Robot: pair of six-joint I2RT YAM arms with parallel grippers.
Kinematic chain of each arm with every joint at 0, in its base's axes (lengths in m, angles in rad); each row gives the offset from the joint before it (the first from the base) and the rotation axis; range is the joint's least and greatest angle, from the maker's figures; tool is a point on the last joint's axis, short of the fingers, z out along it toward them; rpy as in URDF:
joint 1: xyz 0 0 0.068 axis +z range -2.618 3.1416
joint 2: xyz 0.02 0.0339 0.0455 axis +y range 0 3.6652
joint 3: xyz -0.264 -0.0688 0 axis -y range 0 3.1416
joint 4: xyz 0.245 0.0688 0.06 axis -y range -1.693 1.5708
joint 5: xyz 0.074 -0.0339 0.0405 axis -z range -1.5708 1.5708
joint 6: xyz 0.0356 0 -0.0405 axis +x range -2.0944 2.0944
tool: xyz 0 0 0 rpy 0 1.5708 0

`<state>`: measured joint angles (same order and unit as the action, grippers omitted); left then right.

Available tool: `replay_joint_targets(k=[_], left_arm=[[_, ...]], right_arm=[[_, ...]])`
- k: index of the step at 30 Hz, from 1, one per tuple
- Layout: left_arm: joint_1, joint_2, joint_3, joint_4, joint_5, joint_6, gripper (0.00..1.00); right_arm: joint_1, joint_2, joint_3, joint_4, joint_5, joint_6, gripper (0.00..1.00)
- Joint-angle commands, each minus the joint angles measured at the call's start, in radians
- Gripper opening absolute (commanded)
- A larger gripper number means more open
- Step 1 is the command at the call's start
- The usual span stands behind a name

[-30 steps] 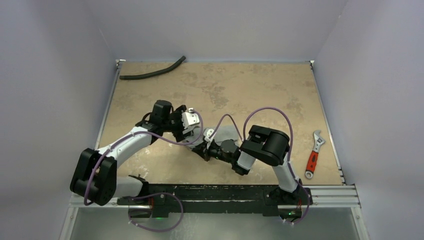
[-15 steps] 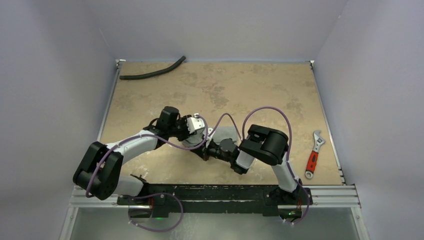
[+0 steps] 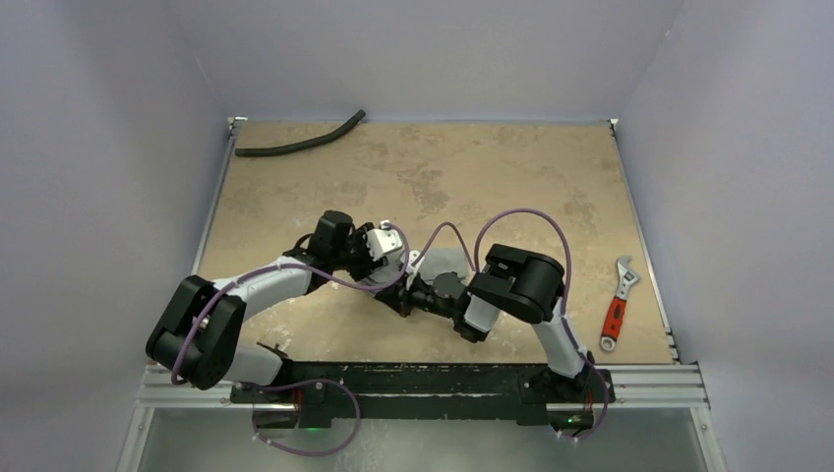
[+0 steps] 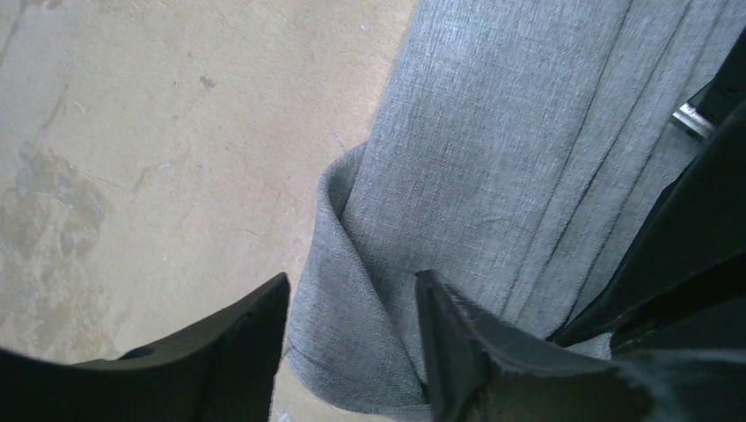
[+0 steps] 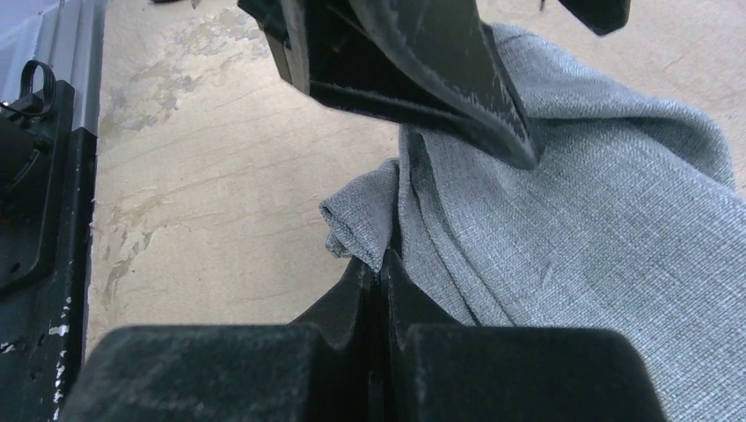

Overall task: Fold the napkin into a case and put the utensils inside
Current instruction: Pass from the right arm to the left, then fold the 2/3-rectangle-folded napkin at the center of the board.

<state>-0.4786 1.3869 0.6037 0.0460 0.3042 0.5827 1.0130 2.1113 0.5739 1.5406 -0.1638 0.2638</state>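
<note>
Right pincer (image 5: 383,264) clenched on the napkin (image 5: 598,220) at its bunched edge. Left pincer (image 4: 352,299) spread, straddling a fold. I judge it ungripped. Napkin lies pleated on the tabletop (image 4: 158,132), long axis running away from my left pincer, and both arms meet at this end.

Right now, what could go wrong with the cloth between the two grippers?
The right gripper pinches only the edge of the cloth; a pull could slip it free.
The open left gripper straddles just one fold, so closing may drag the pleats apart.
The two grippers sit close and might collide.
</note>
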Motion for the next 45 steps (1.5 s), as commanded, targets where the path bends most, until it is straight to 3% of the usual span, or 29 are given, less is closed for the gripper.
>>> replay_joint_targets(k=[1,10,12,15,16,28,36,45], left_arm=[[-0.003,0.005,-0.024,0.062,-0.047,-0.033,0.47],[-0.012,0.022,-0.079,0.104,-0.038,-0.002,0.44],[-0.012,0.019,-0.092,0.114,-0.052,0.014,0.34],[-0.012,0.013,-0.098,0.131,-0.084,0.026,0.03],[-0.013,0.011,-0.097,0.139,-0.094,0.024,0.0],[-0.012,-0.029,-0.086,0.119,-0.003,0.027,0.0],[-0.011,-0.05,-0.1,0.094,0.069,0.109,0.0],[-0.012,-0.08,-0.113,0.055,0.075,0.138,0.0]], right_arm=[[-0.008,0.035,0.013,0.233,-0.03,0.054,0.0],[-0.016,0.03,0.011,0.243,-0.049,0.093,0.0],[-0.02,0.026,0.013,0.241,-0.058,0.105,0.0],[-0.024,0.023,0.014,0.237,-0.067,0.119,0.0],[-0.026,0.024,0.013,0.238,-0.068,0.127,0.0],[-0.12,0.025,0.034,0.243,-0.232,0.347,0.0],[-0.185,0.004,0.167,-0.073,-0.387,0.439,0.0],[-0.238,-0.031,0.246,-0.489,-0.401,0.35,0.0]])
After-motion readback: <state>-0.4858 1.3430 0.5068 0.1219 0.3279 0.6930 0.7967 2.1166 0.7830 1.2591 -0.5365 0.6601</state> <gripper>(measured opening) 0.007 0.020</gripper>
